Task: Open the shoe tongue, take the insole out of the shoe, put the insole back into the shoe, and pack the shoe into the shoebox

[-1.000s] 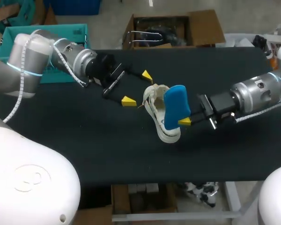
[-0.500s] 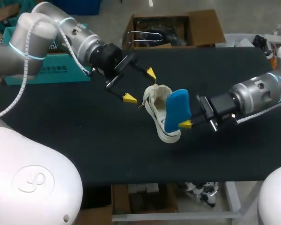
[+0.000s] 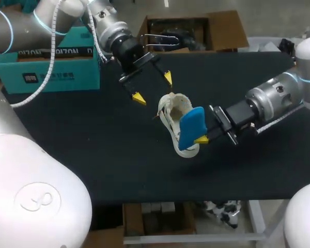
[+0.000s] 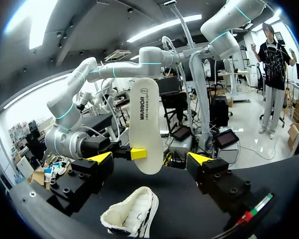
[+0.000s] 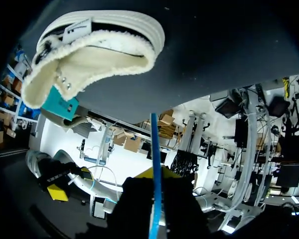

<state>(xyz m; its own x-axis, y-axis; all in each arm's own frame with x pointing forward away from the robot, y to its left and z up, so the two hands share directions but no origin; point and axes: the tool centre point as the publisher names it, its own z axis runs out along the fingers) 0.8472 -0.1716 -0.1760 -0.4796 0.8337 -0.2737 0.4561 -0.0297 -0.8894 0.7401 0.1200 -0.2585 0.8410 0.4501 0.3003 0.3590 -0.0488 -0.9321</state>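
Gripping the insole [image 3: 191, 128] by one end: right gripper [image 3: 201, 139] is clamped on it, blue face toward the head camera, held over the toe half of the shoe [image 3: 174, 116]. One fingertip is hidden behind the insole, and so is part of the toe. Can't tell if insole touches shoe. Shoe sits mid-table [image 3: 93, 155], fleecy opening showing. Left gripper [image 3: 153, 88] hangs wide open and empty, near the heel. Shoebox [image 3: 51, 67] is at the far-left edge, its top hidden by the left arm, contents not visible.
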